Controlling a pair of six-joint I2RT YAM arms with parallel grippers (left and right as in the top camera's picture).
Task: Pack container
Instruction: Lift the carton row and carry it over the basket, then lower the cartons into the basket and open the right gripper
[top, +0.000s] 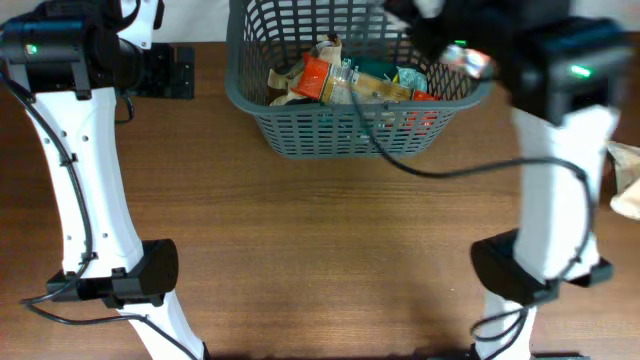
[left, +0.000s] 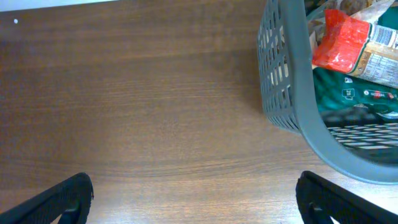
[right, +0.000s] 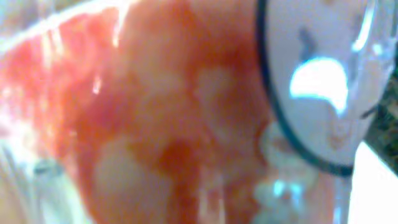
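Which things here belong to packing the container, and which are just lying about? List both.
Job:
container
red packet and green packet inside it
clear red pouch filling the right wrist view
pale packet at the right edge, probably waiting

Lying about:
open left tool, empty

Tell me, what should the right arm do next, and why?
Probably ease the right pincer open and let the red packet drop. The right wrist view is filled by that packet, pressed close, and from overhead the arm hangs over the container, which holds several packets. Whether the pincer actually grips it cannot be seen.
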